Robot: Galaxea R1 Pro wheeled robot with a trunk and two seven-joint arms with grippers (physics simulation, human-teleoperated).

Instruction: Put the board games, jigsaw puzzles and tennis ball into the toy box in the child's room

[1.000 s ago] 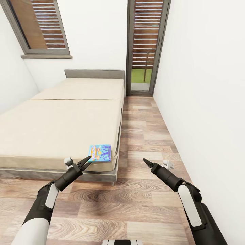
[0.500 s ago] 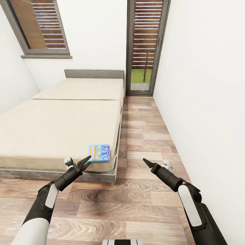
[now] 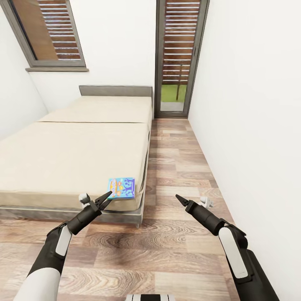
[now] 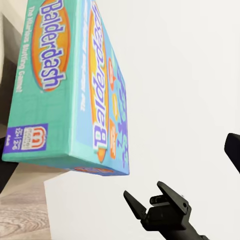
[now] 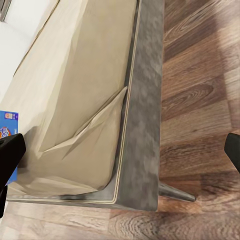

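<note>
The game (image 3: 122,188), a small blue-green box lettered Balderdash, lies flat on the near corner of the bed (image 3: 75,154), just ahead of the left tool (image 3: 105,200). That tool's tips sit right at the box's near edge; from the head view I cannot tell whether they touch it. In the left wrist view the box (image 4: 70,90) looms large and close, its printed lid and side both showing. Whether the left tool is spread or pressed together, I cannot tell: its fingers look close in the head view, and the wrist view shows only a dark sliver at each edge.

Off to the right of it, the right tool (image 3: 180,199) hangs over the floor (image 3: 175,167), well apart from the box, pointing toward the bed. Its tip reads as one dark point from the head, so its state I cannot tell either. Its wrist view looks down on the bed's corner (image 5: 100,115), the grey frame (image 5: 142,125) and a slim leg (image 5: 175,192), with a blue strip of the box (image 5: 7,125) at the edge.

Beyond both tools the cream mattress runs back in two panels to a grey headboard (image 3: 116,90). A slatted window (image 3: 48,33) is on the far wall, a tall slatted door (image 3: 179,54) stands past the bed, and a white wall (image 3: 251,125) is on the right.
</note>
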